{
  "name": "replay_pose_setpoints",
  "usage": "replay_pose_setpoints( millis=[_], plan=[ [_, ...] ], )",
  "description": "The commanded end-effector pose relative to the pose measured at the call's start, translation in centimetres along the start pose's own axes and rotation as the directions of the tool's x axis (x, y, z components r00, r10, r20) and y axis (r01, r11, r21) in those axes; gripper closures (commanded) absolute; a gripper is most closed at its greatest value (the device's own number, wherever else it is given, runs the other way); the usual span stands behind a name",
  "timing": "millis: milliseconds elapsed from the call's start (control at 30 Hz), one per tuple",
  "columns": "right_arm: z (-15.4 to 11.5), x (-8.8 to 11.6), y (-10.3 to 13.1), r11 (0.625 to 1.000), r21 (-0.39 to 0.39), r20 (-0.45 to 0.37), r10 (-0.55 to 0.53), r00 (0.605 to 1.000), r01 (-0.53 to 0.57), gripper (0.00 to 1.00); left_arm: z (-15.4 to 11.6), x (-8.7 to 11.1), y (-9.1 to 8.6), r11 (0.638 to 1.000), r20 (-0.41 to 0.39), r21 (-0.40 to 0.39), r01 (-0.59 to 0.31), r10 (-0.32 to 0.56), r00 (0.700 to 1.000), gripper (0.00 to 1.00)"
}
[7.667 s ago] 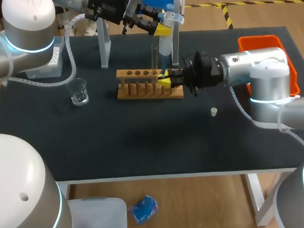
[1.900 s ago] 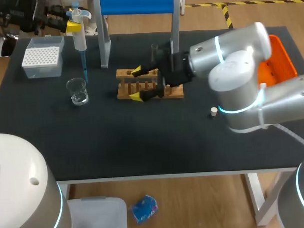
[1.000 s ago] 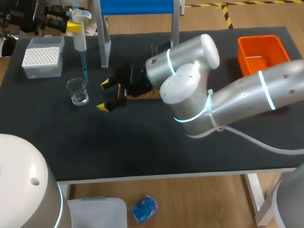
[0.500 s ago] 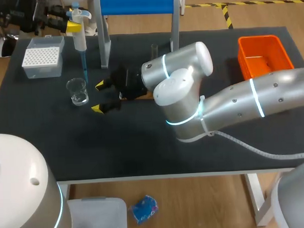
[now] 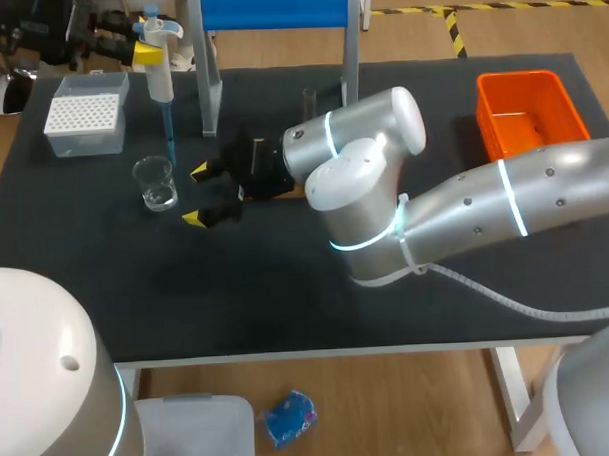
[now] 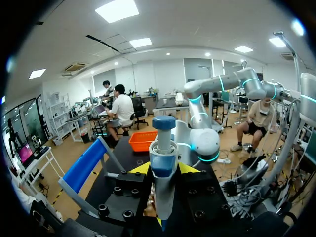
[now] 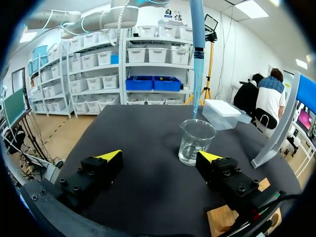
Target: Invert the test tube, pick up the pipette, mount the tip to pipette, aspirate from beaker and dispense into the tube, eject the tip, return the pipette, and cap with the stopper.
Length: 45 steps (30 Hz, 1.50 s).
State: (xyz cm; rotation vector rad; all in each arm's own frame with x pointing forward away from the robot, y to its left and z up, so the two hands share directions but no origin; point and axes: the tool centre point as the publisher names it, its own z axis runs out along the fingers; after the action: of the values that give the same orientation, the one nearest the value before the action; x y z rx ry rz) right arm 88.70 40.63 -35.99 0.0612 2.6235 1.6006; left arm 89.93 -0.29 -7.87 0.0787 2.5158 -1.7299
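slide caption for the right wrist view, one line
Open right gripper faces the glass beaker, with the pipette held just above it.

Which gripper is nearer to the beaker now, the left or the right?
Right. The right gripper is open, with the beaker just ahead of it. The left gripper is farther, up behind the beaker, holding the pipette above it.

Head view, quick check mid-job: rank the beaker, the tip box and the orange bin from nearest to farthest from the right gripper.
1. Beaker: just beside the open right gripper, toward the table's left side.
2. Tip box: farther back, at the left rear corner.
3. Orange bin: far across the table, at the right rear.
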Motion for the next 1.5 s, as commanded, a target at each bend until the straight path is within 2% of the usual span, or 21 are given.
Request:
replay_pose_setpoints(
  millis=[33, 400, 967, 1300, 1367, 1500],
  plan=[
    [0.1, 0.0, 0.0, 1.0, -0.001, 0.002, 0.0, 1.0, 0.0, 0.0, -0.3, -0.1, 0.1, 1.0, 0.004, 0.004, -0.009, 0.009, 1.0, 1.0],
    [0.1, 0.0, 0.0, 1.0, -0.001, 0.002, 0.0, 1.0, 0.0, 0.0, -1.2, -0.5, 0.4, 1.0, 0.015, -0.004, 0.0, 0.0, 1.0, 1.0],
    [0.1, 0.0, 0.0, 1.0, -0.001, 0.002, 0.0, 1.0, 0.0, 0.0, -1.8, -1.9, 3.8, 0.998, 0.022, 0.048, 0.045, -0.046, 0.999, 1.0],
    [0.1, 0.0, 0.0, 1.0, -0.001, 0.002, 0.0, 1.0, 0.0, 0.0, -3.2, -2.7, 4.7, 0.996, 0.035, 0.076, 0.046, -0.049, 0.998, 1.0],
    [0.1, 0.0, 0.0, 1.0, -0.001, 0.002, 0.0, 1.0, 0.0, 0.0, -3.5, -2.8, 5.0, 0.993, 0.037, 0.103, 0.05, -0.054, 0.998, 1.0],
    [0.1, 0.0, 0.0, 1.0, -0.001, 0.002, 0.0, 1.0, 0.0, 0.0, -3.6, -3.1, 5.6, 0.992, 0.023, 0.094, 0.089, -0.091, 0.996, 1.0]
  ],
)
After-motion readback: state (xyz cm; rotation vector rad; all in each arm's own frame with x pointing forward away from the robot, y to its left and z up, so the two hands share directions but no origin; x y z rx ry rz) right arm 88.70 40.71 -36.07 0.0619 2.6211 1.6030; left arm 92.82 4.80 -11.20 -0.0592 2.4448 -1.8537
